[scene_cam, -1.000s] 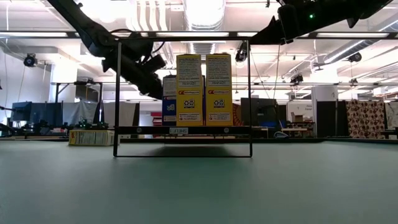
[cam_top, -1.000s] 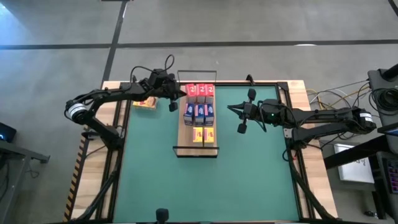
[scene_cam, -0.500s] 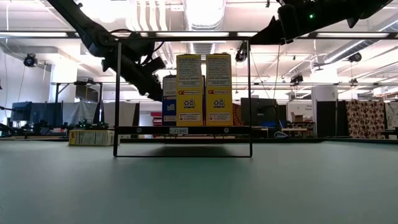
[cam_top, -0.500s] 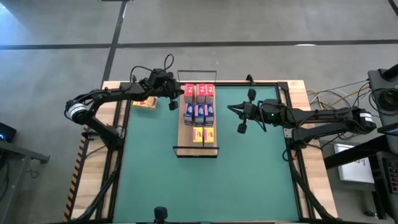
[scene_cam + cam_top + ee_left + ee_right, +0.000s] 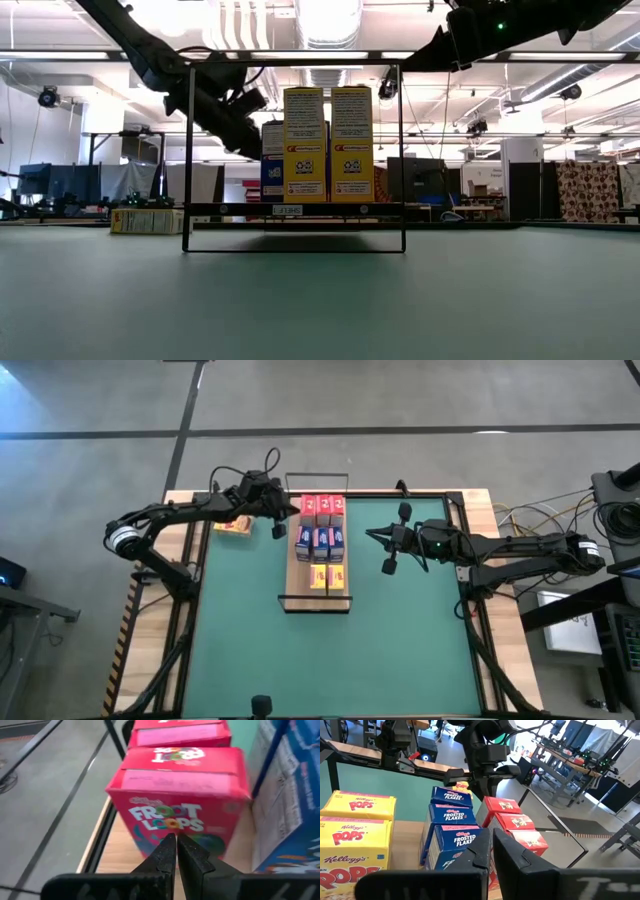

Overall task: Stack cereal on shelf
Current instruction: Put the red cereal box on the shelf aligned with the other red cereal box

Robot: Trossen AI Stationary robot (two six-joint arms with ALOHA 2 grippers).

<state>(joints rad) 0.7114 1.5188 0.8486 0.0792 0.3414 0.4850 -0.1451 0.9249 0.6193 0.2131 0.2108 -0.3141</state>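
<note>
The shelf (image 5: 318, 598) is a light-wood board in a black wire frame on the green mat. On it stand three red cereal boxes (image 5: 322, 507) at the far end, three blue ones (image 5: 322, 540) in the middle and two yellow ones (image 5: 326, 575) nearer. My left gripper (image 5: 176, 845) is shut, its tips right before the front face of the leftmost red box (image 5: 175, 805). My right gripper (image 5: 489, 852) is shut and hangs in the air right of the shelf (image 5: 370, 536), pointing level at the boxes. My left gripper's shut fingertips (image 5: 170, 842) come slanting down from the table's left at the lower front face of the leftmost red box (image 5: 150, 827), which stands upright on the shelf. I cannot tell whether the tips touch the box.
One more yellow box (image 5: 232, 526) lies flat on the mat near its far left corner, under my left arm. The shelf's wire frame (image 5: 190, 150) rises above the boxes. Bare green mat (image 5: 330, 660) spreads toward the near edge.
</note>
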